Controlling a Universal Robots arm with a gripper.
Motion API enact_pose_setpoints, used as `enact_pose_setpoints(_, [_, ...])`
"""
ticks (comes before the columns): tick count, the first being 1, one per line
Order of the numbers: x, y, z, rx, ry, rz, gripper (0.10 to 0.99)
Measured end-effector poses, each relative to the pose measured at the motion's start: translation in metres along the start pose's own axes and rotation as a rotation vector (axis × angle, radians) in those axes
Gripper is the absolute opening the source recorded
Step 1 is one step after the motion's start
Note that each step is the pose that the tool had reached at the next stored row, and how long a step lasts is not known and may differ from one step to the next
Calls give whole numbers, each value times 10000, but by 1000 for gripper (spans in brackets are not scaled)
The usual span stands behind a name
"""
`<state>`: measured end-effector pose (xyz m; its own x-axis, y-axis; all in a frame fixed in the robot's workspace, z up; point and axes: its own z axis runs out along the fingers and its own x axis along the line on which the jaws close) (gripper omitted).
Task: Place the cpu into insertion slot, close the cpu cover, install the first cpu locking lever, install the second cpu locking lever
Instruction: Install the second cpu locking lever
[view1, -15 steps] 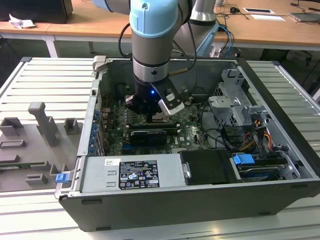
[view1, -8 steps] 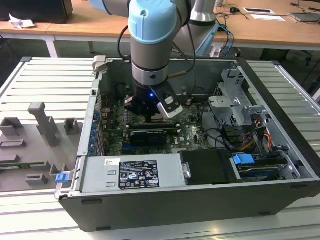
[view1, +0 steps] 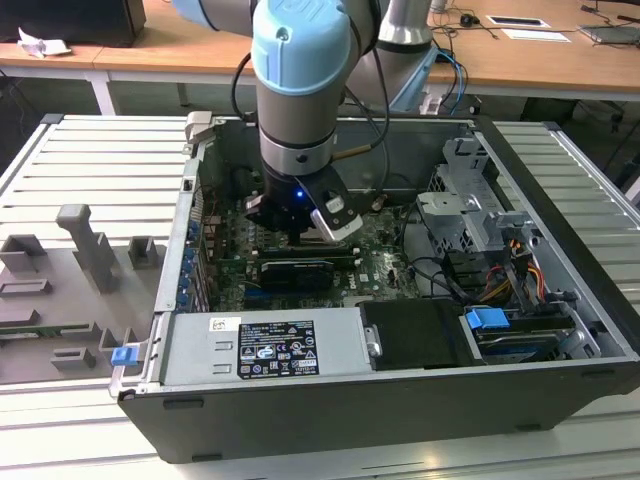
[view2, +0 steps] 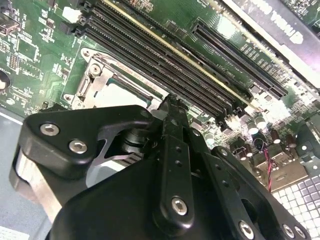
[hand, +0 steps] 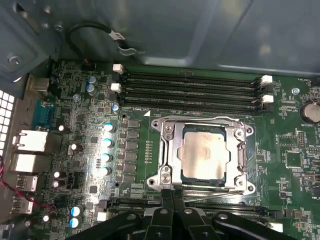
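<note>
In the first wrist view the cpu (hand: 205, 152), a dull beige metal square, lies in the insertion slot (hand: 241, 131) on the green board. The silver cpu cover (hand: 167, 150) is folded flat around it, so the chip shows through its window. My gripper (hand: 172, 195) is shut, its tips at the socket's edge, where a thin locking lever (hand: 215, 194) runs slantwise away from them. The second wrist view has the gripper (view2: 172, 100) above the same socket (view2: 100, 80). In the exterior view the gripper (view1: 300, 228) reaches down into the open computer case.
Long black memory slots (hand: 190, 90) run along one side of the socket, with the case wall (hand: 200, 30) behind them. A row of capacitors (hand: 107, 142) flanks the socket. The power supply (view1: 260, 345) and drive cage (view1: 470, 210) crowd the case. Grey fixtures (view1: 85, 245) stand outside.
</note>
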<state>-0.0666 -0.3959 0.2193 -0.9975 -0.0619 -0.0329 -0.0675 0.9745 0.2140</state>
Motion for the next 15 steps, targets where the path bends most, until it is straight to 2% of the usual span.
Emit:
enact_pose_setpoints(3, [9, -16, 4, -21, -1, 0, 106])
enact_pose_setpoints(5, [26, -41, 0, -71, -6, 1, 106])
enact_pose_setpoints(8, [70, -74, -4, -299, -21, 5, 106])
enact_pose_setpoints(10, [92, -82, 18, -394, -30, 4, 106])
enact_pose_setpoints(15, [110, -100, 104, -432, -31, 6, 106])
